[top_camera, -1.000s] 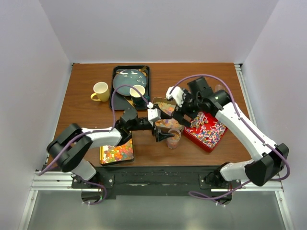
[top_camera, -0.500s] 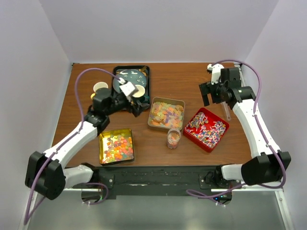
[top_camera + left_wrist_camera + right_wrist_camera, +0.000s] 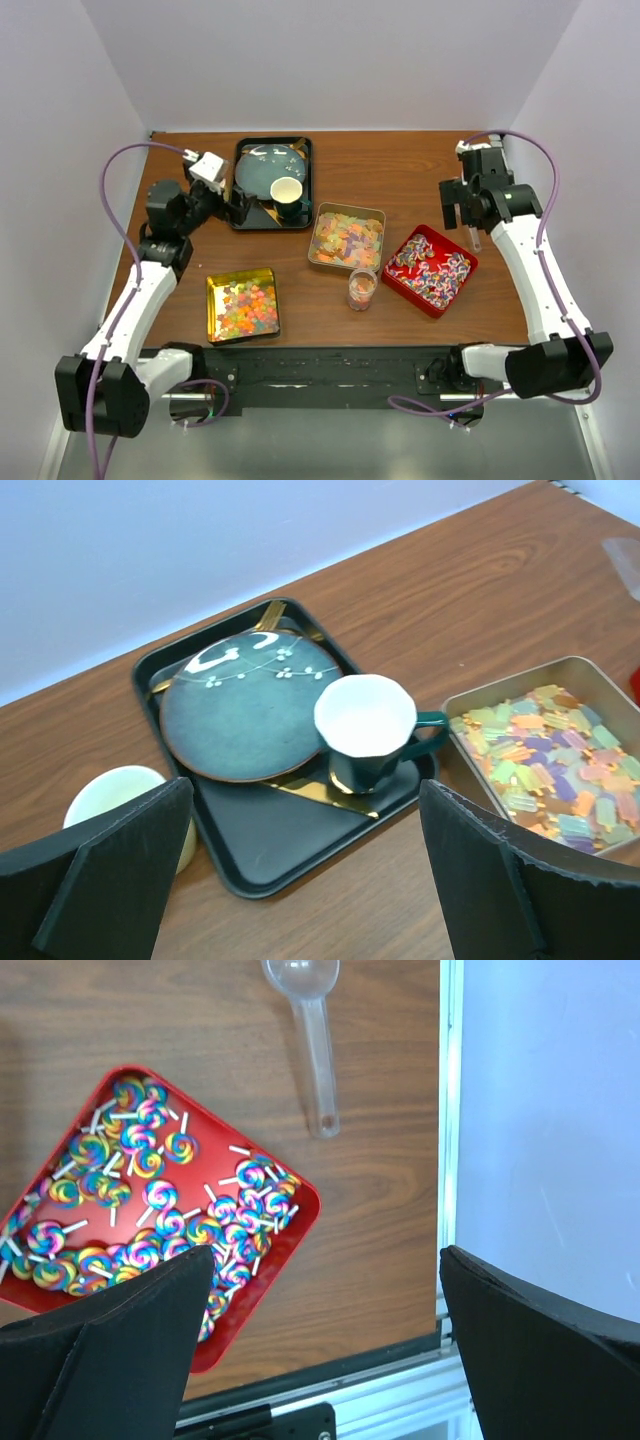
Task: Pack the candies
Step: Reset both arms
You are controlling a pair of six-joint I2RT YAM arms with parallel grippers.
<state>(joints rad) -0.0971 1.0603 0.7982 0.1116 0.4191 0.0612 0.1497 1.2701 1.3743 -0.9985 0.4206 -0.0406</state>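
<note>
The candies lie in four containers. Bright cubes fill a gold tray (image 3: 242, 305). Pastel pieces (image 3: 545, 755) fill a silver tin (image 3: 347, 237). Striped swirl pieces on sticks (image 3: 150, 1160) fill a red tray (image 3: 430, 270). A small clear cup (image 3: 361, 288) holding mixed candies stands between the tin and the red tray. My left gripper (image 3: 225, 205) is open and empty at the back left, seen in its wrist view (image 3: 305, 810). My right gripper (image 3: 466, 207) is open and empty at the back right, above the red tray's far corner (image 3: 325, 1280).
A black tray (image 3: 250, 215) at the back holds a dark plate (image 3: 250, 705) and a dark cup (image 3: 365, 730). A yellow mug (image 3: 120, 800) stands left of it, under my left gripper. A clear plastic scoop (image 3: 312, 1030) lies by the table's right edge.
Both arms have pulled back from the middle of the table. The left gripper has swung to the back left, the right gripper to the back right. The cup stands alone.
</note>
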